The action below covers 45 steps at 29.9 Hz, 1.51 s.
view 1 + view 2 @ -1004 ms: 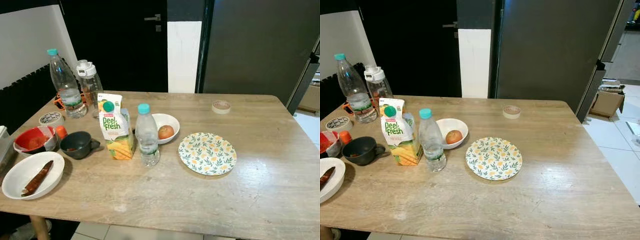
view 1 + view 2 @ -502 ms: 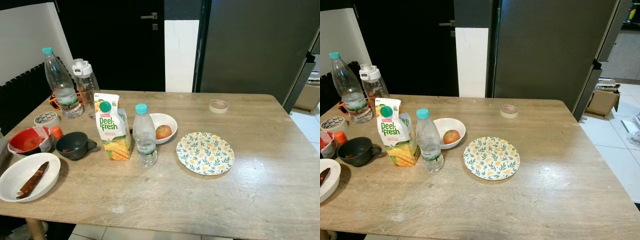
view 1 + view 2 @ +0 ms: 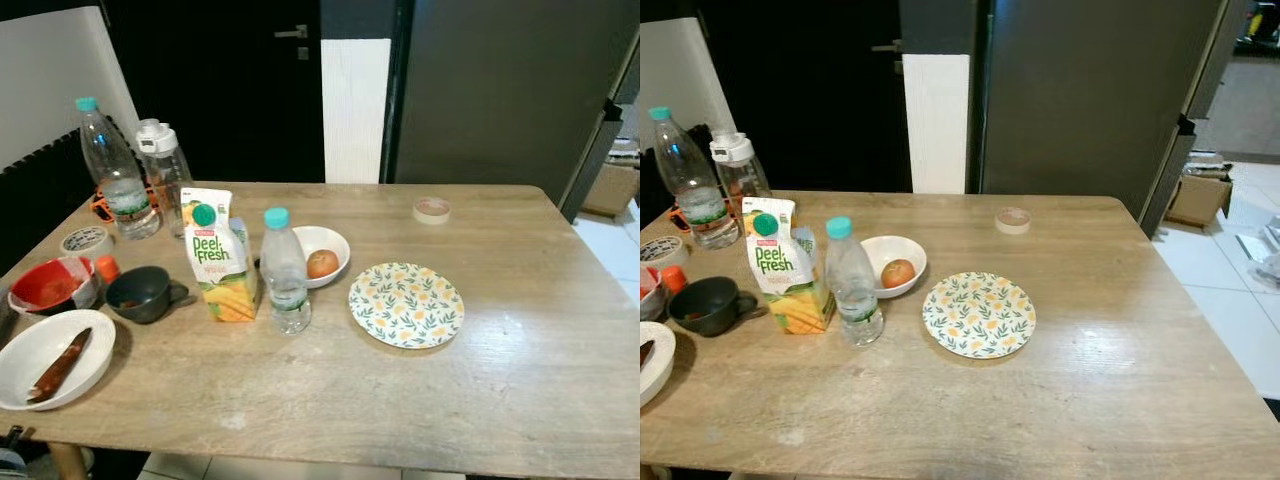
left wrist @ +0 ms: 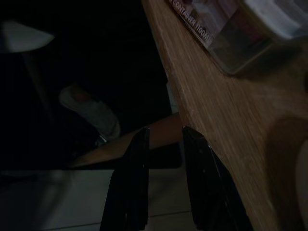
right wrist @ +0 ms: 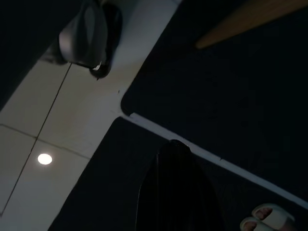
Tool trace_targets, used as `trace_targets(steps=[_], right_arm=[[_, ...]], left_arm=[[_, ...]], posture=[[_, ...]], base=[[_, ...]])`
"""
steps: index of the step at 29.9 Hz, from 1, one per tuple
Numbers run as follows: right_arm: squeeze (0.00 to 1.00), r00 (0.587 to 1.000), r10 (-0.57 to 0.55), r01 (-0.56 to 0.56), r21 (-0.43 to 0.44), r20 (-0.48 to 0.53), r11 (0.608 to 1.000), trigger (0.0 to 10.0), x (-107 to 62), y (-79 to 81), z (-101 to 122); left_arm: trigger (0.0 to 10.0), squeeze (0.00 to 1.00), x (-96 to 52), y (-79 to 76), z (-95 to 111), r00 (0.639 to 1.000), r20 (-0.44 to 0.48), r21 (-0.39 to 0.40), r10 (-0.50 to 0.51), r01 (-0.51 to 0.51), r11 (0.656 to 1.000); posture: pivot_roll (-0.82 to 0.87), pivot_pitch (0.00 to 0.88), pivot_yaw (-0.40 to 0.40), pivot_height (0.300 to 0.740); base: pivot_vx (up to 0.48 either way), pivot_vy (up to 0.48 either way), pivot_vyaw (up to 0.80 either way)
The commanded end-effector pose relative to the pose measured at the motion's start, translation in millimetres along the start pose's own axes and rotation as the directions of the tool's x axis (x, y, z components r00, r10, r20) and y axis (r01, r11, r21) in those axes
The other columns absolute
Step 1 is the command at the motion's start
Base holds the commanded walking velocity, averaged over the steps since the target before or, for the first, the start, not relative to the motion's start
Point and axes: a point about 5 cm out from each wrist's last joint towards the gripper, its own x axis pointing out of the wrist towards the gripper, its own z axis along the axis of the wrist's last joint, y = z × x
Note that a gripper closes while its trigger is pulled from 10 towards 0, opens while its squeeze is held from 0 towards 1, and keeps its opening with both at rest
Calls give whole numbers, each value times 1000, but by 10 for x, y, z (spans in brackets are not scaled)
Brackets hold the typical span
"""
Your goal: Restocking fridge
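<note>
The juice carton (image 3: pixel 218 256) stands on the bench (image 3: pixel 420 390), just beside a water bottle (image 3: pixel 285 272). The left claw (image 4: pixel 163 139) hangs narrowly open below the bench edge. The right claw (image 5: pixel 175 192) hangs over the floor; its state cannot be told.

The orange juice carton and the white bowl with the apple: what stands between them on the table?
In the left eye view, a small clear water bottle with a teal cap stands between the orange juice carton and the white bowl holding the apple.
</note>
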Motion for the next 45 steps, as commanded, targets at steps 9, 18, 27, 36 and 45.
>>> trace_targets(steps=[9,18,27,36,45], right_arm=[[0,1000,1,-2,11,23,1000,10000,2,-8,75],[0,1000,2,-3,15,17,1000,10000,1,-6,55],[0,1000,6,-6,22,14,1000,10000,3,15,31],[0,1000,7,-8,22,19,1000,10000,4,20,40],[0,1000,12,-12,21,26,1000,10000,5,22,66]], left_arm=[[10000,0,150,-174,568,974,222,-51,34,-24,998],[10000,0,117,105,564,947,192,60,257,-273,960],[10000,0,24,451,617,869,221,60,442,-464,884],[10000,0,89,335,992,842,328,-13,427,-448,894],[10000,0,164,-36,1304,855,428,-119,293,-268,956]], posture=[[-79,0,32,740],[-76,4,37,740],[-79,6,38,740],[-76,3,40,740],[-77,3,36,740]], base=[[0,0,0],[0,0,0],[0,0,0],[0,0,0],[0,0,0]])
